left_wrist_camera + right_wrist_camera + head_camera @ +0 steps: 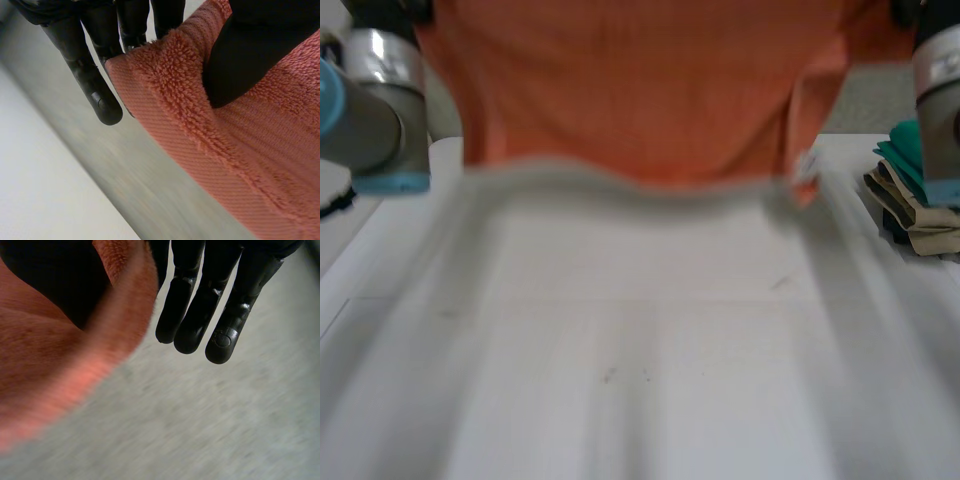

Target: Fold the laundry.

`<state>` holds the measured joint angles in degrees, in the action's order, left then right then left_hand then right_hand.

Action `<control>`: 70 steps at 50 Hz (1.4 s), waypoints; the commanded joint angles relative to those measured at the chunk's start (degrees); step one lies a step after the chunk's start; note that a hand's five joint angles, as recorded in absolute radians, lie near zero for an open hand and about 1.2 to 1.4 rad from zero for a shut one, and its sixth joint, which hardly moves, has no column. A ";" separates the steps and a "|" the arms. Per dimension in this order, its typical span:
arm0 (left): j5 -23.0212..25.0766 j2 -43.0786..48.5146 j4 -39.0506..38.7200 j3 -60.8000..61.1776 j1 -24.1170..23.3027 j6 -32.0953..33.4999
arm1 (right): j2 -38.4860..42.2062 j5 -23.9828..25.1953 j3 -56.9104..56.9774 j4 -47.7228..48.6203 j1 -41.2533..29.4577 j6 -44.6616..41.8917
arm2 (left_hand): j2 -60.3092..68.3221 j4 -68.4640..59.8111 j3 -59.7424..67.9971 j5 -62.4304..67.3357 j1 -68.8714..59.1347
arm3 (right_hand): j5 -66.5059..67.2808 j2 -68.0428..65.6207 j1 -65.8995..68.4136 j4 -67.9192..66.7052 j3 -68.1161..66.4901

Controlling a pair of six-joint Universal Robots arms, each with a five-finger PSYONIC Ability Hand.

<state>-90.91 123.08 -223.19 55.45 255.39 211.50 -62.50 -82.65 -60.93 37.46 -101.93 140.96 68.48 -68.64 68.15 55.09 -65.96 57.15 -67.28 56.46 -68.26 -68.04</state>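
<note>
Orange terry towel point(630, 90), raised clear of the desk point(640, 380) and spread in the air above its far edge, with the lower hem hanging free over the bare top. I have the left robot hand point(92, 82) pinching the cloth near one upper corner. Its straight fingers point(102, 100) lie behind the towel and its thumb point(240, 60) presses on the front, just beside the woven border. The right robot hand point(200, 315) grips the opposite side the same way, the cloth passing between its thumb and its straight, close-set fingers. A stack of folded cloths point(915, 200) lies at the right edge of the desk, so I judge that part of the load is finished. I see no fold in this towel, which is only opened out. By my reading, what is left is to lay it flat, fold it over, and set it with the stack.
</note>
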 commanded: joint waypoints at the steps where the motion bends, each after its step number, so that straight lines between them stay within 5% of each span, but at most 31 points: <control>1: -0.58 -4.87 -4.10 7.29 0.73 -8.90 | -1.39 -0.06 0.02 2.45 -1.86 0.28 | 11.52 -11.36 11.85 14.91 -14.04 | 12.85 -12.73 23.54 -11.74 -11.96; 12: 1.09 -6.37 -3.13 32.08 0.81 -9.53 | -2.89 0.73 -18.16 -16.01 -2.83 0.72 | 11.52 -11.36 11.85 14.91 -14.04 | 12.85 -12.73 23.54 -11.74 -11.96; 23: 4.52 -2.41 -2.86 39.74 0.81 -9.08 | 8.18 3.99 -25.91 -18.56 -2.40 1.68 | 11.52 -11.36 11.85 14.91 -14.04 | 12.74 -12.62 23.43 -11.63 -11.85; 26: 4.43 -2.41 -2.25 39.82 1.43 -9.08 | 8.80 3.99 -26.09 -19.35 -0.90 6.41 | 11.52 -11.36 11.85 14.91 -14.04 | -19.15 19.27 -8.46 20.26 20.04; 32: 4.43 -3.11 -0.58 40.09 2.31 -9.00 | 8.10 4.34 -25.38 -22.51 2.17 21.53 | 11.52 -11.36 11.85 14.91 -14.04 | -34.84 34.97 -24.16 35.96 35.74; 40: 4.52 -4.43 1.18 40.97 2.31 -9.08 | 6.78 5.13 -24.24 -30.07 6.48 31.92 | 11.52 -11.36 11.85 14.91 -14.04 | -33.52 33.64 -22.83 34.63 34.41; 47: 4.43 -5.04 3.02 41.23 2.22 -9.08 | 7.39 7.15 -23.45 -34.56 8.68 31.04 | 11.52 -11.36 11.85 14.91 -14.04 | -14.07 14.20 -3.38 15.19 14.97; 48: 4.43 -5.22 3.46 41.32 2.31 -9.08 | 7.65 7.33 -23.36 -34.56 8.94 30.52 | 11.52 -11.36 11.85 14.91 -14.04 | 2.15 -2.02 12.84 -1.03 -1.25; 50: 4.52 -6.01 4.95 41.49 2.31 -9.08 | 7.66 7.68 -23.45 -34.56 9.29 29.46 | 11.52 -11.36 11.85 14.91 -14.04 | 12.82 -12.69 23.50 -11.70 -11.92; 55: 4.43 -8.91 9.34 42.28 2.22 -9.00 | 6.16 7.85 -24.76 -35.44 10.52 22.09 | 11.52 -11.36 11.85 14.91 -14.04 | 12.85 -12.73 23.54 -11.74 -11.96; 60: 4.52 -14.70 17.51 44.92 3.18 -8.12 | -1.28 7.59 -28.19 -40.86 11.05 5.33 | 11.52 -11.36 11.85 14.91 -14.04 | 12.85 -12.73 23.54 -11.74 -11.96; 70: 4.69 -25.96 46.94 55.90 9.51 12.60 | -10.97 6.36 -34.52 -68.29 14.30 -21.24 | 11.52 -11.36 11.85 14.91 -14.04 | 12.85 -12.73 23.54 -11.74 -11.96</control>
<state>-86.29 101.25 -191.32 105.46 261.67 212.21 -69.53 -75.41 -92.35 -15.84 -89.30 132.44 68.58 -68.85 68.28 55.09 -65.96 56.62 -67.36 56.88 -68.05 -68.07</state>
